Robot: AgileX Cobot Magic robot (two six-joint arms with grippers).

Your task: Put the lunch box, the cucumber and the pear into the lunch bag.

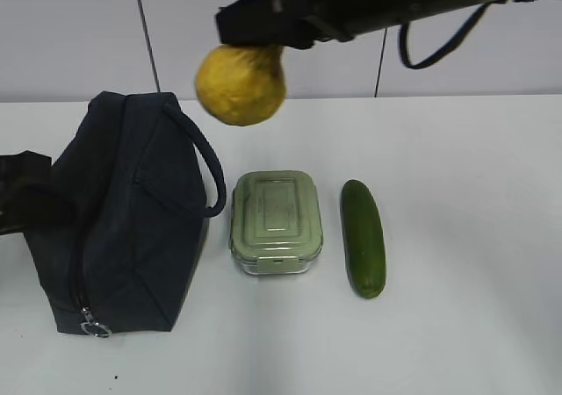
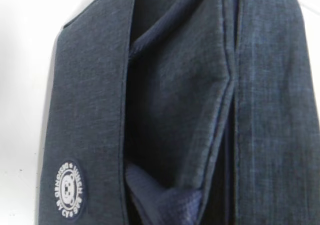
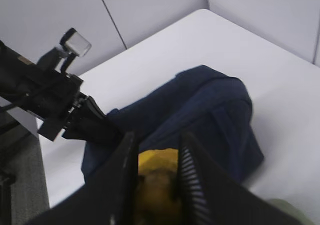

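left gripper (image 1: pixel 35 197) partly cut off (left edge), fingertips hidden

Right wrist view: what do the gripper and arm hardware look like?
Right gripper: two black fingers with ribbed inner pads. Left arm: black, boxy, with exposed cabling and a small clear-fronted block on top. In the exterior view, the right arm is black with a looping black cable.
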